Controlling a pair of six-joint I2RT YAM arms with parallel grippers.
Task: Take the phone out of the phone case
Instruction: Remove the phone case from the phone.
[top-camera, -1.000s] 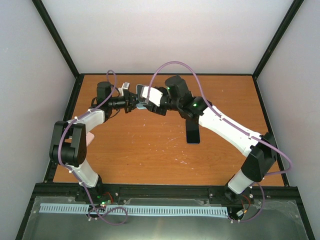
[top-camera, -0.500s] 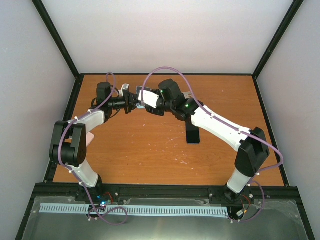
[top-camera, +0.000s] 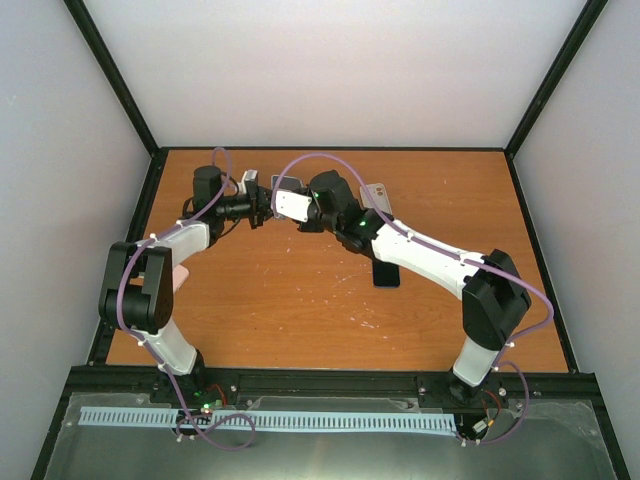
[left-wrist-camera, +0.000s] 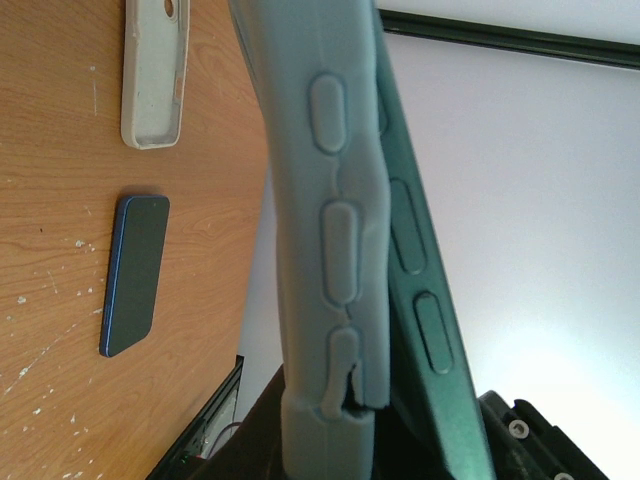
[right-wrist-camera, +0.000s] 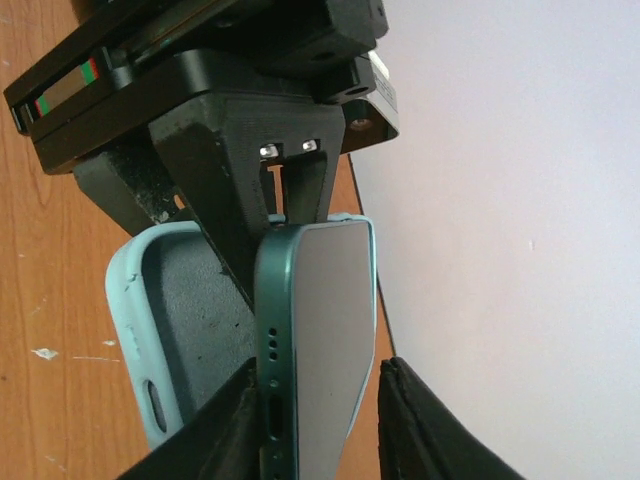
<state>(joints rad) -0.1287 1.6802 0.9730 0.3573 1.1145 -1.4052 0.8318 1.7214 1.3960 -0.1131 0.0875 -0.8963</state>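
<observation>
Grips the pale blue phone case (left-wrist-camera: 325, 250) in the closed left gripper (top-camera: 262, 205), up off the tabletop (top-camera: 300, 300) at upper centre-left of the top view, probably to anchor it against the pull from the other side. Closes on the teal phone (right-wrist-camera: 315, 330) just to the right with the right gripper (right-wrist-camera: 322, 425), not yet shut across both faces, one long edge already peeled clear of the case wall. Leaves a spare case (top-camera: 375, 192) and a dark phone (top-camera: 387, 272) flat further right, out of the way.
</observation>
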